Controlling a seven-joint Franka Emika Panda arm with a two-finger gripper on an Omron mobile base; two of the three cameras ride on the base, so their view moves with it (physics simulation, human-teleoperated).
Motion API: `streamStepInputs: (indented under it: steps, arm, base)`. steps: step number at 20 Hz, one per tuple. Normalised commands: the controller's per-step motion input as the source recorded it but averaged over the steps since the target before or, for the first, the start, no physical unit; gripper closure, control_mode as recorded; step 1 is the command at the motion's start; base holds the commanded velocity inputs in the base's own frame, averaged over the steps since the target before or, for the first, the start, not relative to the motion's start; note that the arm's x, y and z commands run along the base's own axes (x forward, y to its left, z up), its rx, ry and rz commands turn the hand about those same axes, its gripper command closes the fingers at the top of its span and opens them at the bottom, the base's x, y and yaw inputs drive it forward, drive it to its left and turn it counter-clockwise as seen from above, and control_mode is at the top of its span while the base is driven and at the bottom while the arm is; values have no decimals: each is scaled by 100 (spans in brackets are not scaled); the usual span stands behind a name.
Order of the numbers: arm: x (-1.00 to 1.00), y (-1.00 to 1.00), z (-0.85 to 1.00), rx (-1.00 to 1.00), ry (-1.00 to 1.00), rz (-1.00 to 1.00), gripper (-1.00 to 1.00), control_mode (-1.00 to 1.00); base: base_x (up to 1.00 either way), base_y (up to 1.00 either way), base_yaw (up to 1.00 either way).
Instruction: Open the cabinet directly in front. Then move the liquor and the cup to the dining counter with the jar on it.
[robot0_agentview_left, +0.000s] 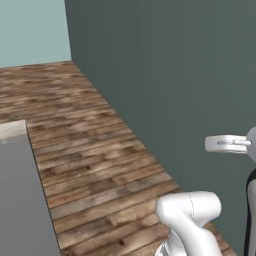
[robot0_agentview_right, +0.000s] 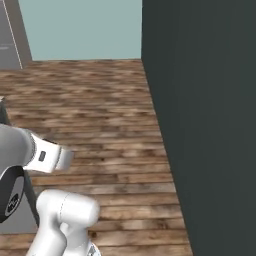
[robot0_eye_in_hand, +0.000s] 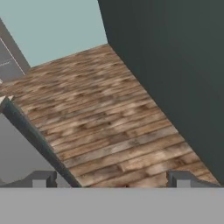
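- Two dark fingertips (robot0_eye_in_hand: 43, 178) are rising at the bottom of the hand view, far apart, so the jaws are standing wide with nothing between them but floor.
- Wooden floor (robot0_agentview_left: 95, 150) is stretching ahead in all three views, its planks running parallel to a pale teal wall (robot0_agentview_right: 80, 30) at the far end.
- Dark grey-green wall (robot0_agentview_left: 175, 75) is closing off the right side; it is plain and flat, and its top and near end are cut off by the frame.
- Grey slab (robot0_agentview_left: 20, 200) with a pale marbled top edge is showing at the lower left of the left base view; most of it is cut off, so I cannot tell whether it is the dining counter.
- Grey surface with a dark edge (robot0_eye_in_hand: 26, 140) is crossing the lower left of the hand view, likewise cut off.
- White arm (robot0_agentview_left: 192, 220) is bending low in the base views, with its far end cut off by the frame edge.
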Motion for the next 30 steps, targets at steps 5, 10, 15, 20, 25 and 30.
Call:
streamStepInputs:
  steps: [5, 10, 15, 20, 25, 30]
  arm:
    - [0, 0, 0, 0, 0, 0, -100, 100]
    - [0, 0, 0, 0, 0, 0, -100, 100]
    - [0, 0, 0, 0, 0, 0, -100, 100]
    - [0, 0, 0, 0, 0, 0, -100, 100]
    - [0, 0, 0, 0, 0, 0, -100, 100]
    - [0, 0, 0, 0, 0, 0, -100, 100]
  base:
    - [100, 12, -9]
    - [100, 52, -14]
    - [100, 64, -17]
    - [100, 72, -16]
    - [100, 78, -13]
    - [100, 82, -6]
